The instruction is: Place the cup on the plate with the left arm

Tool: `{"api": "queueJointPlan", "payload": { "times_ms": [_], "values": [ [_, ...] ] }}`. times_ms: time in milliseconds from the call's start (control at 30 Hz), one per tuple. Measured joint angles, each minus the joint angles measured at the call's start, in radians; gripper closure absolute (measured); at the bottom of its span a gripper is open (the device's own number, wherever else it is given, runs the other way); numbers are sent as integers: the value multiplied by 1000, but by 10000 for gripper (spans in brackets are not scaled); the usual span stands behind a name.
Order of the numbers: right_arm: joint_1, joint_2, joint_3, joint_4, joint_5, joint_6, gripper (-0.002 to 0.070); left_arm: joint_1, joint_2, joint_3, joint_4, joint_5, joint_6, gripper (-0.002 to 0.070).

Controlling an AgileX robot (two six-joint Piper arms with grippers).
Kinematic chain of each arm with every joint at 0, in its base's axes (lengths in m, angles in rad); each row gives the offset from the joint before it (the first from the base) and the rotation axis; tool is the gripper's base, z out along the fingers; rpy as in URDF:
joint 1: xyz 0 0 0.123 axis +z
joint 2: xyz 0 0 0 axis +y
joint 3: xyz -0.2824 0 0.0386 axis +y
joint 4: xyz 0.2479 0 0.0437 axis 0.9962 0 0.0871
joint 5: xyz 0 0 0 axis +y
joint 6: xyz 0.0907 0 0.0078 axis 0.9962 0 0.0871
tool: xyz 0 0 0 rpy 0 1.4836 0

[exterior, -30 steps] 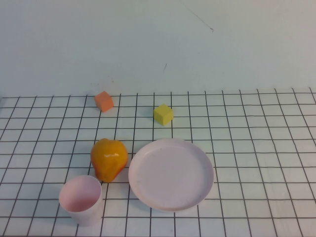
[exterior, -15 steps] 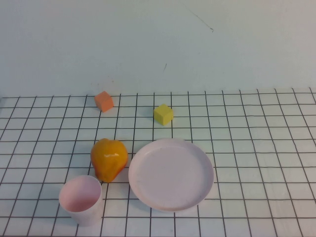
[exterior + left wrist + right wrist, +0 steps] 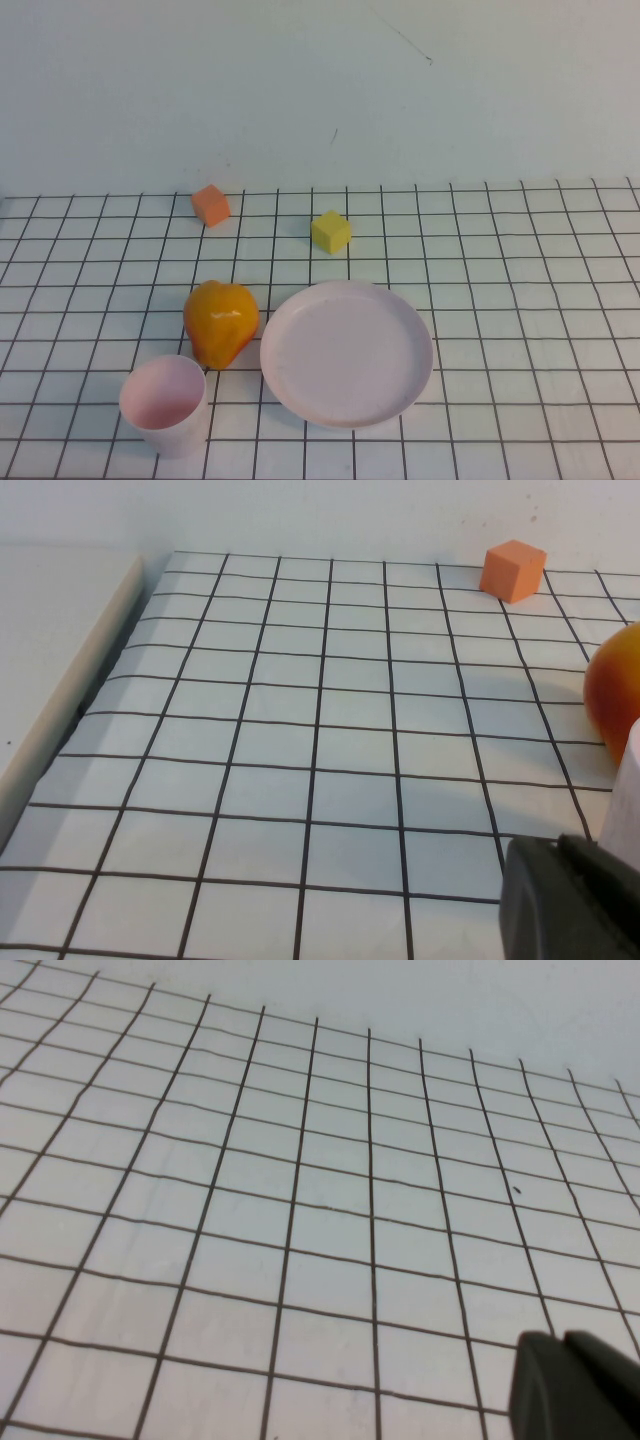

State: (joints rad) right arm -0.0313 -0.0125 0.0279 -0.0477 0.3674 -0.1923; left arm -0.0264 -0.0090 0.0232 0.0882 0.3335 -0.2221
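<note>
The pale pink cup (image 3: 165, 403) stands upright at the front left of the grid table, just in front of the orange pear-shaped fruit (image 3: 220, 322). The large pale pink plate (image 3: 346, 352) lies to the right of both and holds nothing. Neither arm shows in the high view. In the left wrist view my left gripper (image 3: 557, 852) is a dark shape with fingers together, holding nothing. A sliver of the cup (image 3: 630, 800) shows just beyond it, with the fruit (image 3: 615, 695) behind. My right gripper (image 3: 562, 1345) is shut and empty over bare grid.
An orange cube (image 3: 211, 204) and a yellow cube (image 3: 331, 231) sit at the back of the grid. The orange cube also shows in the left wrist view (image 3: 513, 570). The table's raised left edge (image 3: 70, 710) runs beside the left gripper.
</note>
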Motion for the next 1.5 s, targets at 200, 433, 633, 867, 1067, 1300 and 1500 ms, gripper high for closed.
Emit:
{"api": "queueJointPlan", "payload": {
  "times_ms": [200,433,633,867,1067,1300,1500],
  "values": [
    [0,0,0,0,0,0,678,0,0,0,0,0,0,677],
    [0,0,0,0,0,0,678,0,0,0,23,0,0,677],
    [0,0,0,0,0,0,678,0,0,4,40,-109,2,677],
    [0,0,0,0,0,0,678,0,0,4,48,-457,8,677],
    [0,0,0,0,0,0,678,0,0,4,51,-657,14,678],
    [0,0,0,0,0,0,678,0,0,4,53,-685,9,677],
    [0,0,0,0,0,0,678,0,0,4,53,-706,-80,677]
  ]
}}
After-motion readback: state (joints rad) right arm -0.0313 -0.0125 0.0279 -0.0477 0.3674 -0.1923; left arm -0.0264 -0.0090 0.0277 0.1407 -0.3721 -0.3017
